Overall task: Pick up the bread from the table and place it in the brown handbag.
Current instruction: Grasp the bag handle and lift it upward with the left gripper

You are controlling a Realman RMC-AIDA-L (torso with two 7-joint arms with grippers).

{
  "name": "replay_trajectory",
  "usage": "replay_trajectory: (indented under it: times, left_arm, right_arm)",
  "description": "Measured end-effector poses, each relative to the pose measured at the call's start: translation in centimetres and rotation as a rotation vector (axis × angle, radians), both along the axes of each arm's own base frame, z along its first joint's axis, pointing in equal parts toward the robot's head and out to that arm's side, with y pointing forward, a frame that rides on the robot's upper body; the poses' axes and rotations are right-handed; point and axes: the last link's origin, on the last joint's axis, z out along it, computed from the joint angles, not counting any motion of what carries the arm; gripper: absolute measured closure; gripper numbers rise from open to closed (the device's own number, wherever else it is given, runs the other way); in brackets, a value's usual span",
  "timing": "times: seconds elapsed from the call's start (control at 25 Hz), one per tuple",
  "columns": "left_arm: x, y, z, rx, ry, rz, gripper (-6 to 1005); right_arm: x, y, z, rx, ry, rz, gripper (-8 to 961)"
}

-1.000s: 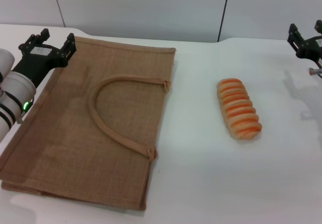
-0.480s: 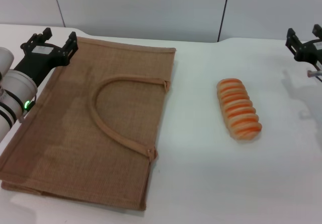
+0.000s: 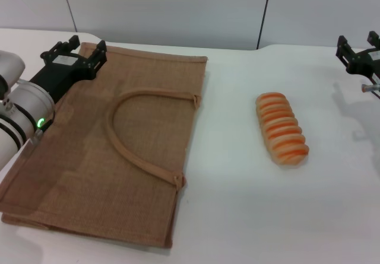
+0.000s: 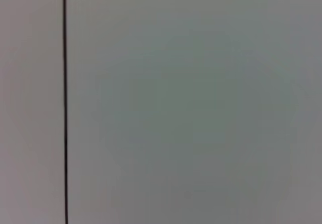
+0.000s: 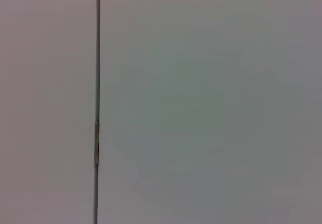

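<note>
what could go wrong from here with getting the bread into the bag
1. The brown handbag lies flat on the table with no open mouth showing, so the bread may just rest on top.
2. The left gripper hovers over the bag's far corner and could snag the weave or handle.
3. The glossy, ridged bread may slip in the right gripper.
</note>
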Motion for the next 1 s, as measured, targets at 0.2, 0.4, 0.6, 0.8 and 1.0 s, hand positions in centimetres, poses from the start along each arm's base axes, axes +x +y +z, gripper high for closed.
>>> replay_trajectory:
  times: [0.2,0.4,0.6,0.8,1.0]
  left_arm:
    - [0.09,0.03,-0.06,-0.005,0.011,-0.007,407]
    - [0.13,0.09,-0.01,-0.005,0.016,-0.01,405]
    - [0.16,0.13,-0.02,-0.006,0.017,-0.01,403]
    - [0.14,0.18,-0.06,-0.008,0.019,-0.006,400]
    - [0.25,0.19,-0.04,-0.006,0.016,-0.013,396]
  right_arm:
    - [-0.03,0.01,-0.01,0.0,0.003,0.0,288]
    - [-0.12,0.17,-0.13,-0.008,-0.001,-0.006,288]
    - [-0.12,0.19,-0.13,-0.009,-0.001,-0.006,289]
    - [-0.04,0.19,-0.06,-0.008,0.0,-0.009,289]
    - [0.22,0.2,-0.13,-0.017,-0.003,-0.027,288]
